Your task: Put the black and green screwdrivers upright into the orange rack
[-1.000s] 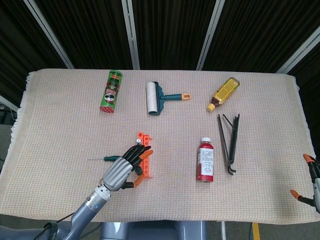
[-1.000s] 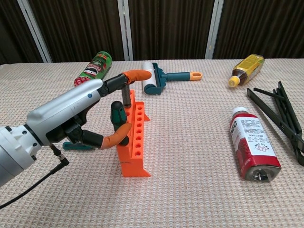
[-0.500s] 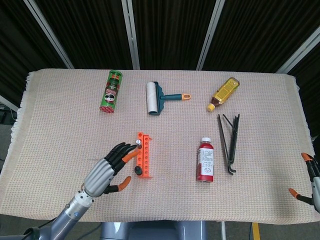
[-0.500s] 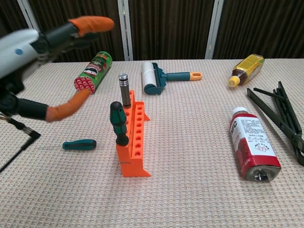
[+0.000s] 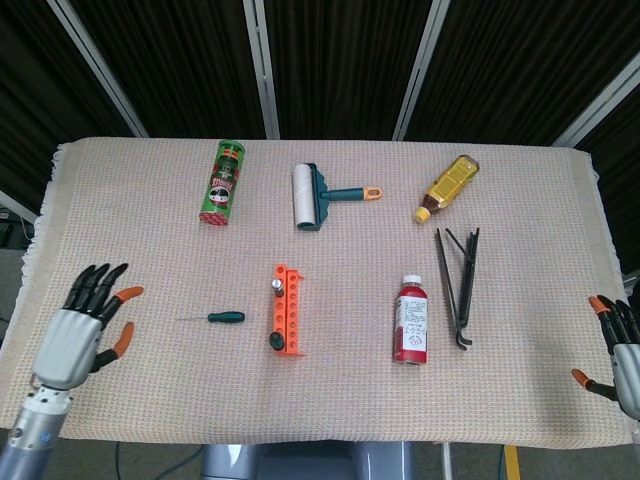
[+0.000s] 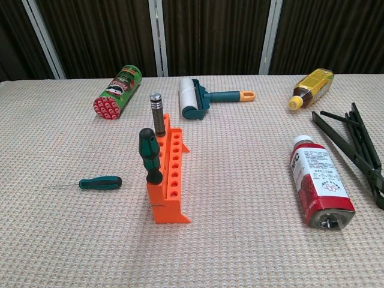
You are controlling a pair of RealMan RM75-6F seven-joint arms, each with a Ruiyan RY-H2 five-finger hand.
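The orange rack stands near the table's middle. A black and green screwdriver stands upright in its near end. A grey-handled tool stands upright toward its far end. A small green screwdriver lies flat on the cloth left of the rack. My left hand hovers open at the table's left front edge, well away from the rack. My right hand shows at the right edge of the head view, fingers spread and holding nothing. The chest view shows neither hand.
At the back lie a green can, a lint roller and a yellow bottle. Right of the rack lie a red bottle and black tongs. A woven cloth covers the table.
My left hand let go of the black and green screwdriver, which stays upright in the rack, and drew back left to the table's front edge, out of the chest view.
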